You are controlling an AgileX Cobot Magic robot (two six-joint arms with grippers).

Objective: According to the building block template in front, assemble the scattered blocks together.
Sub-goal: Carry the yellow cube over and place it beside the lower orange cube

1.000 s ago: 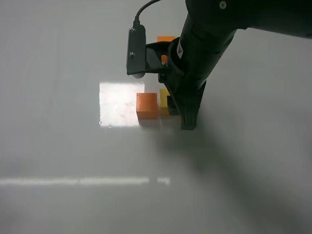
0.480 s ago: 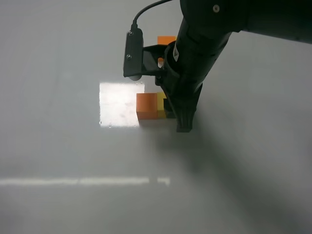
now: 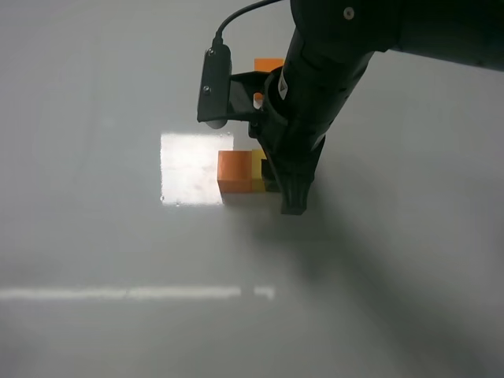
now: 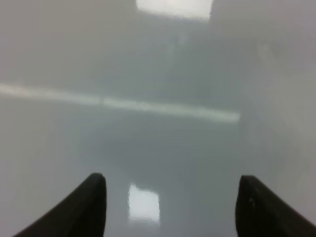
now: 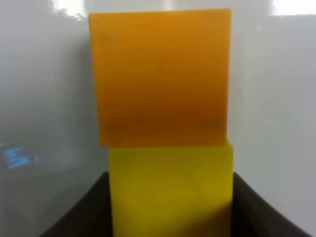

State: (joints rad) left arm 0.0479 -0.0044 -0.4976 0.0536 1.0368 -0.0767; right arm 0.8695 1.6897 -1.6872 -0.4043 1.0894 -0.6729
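While in R pincer, yellow cube.

We see a glossy pale grey table carrying an orange cube flush against a yellow cube, with the building block template farther back, mostly hidden.

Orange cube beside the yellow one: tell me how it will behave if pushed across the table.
The orange cube looks rigid, with flat matte faces, so it should probably slide rather than roll. The glossy table suggests little friction. Meeting the yellow cube face to face, it may twist if pushed off-centre.
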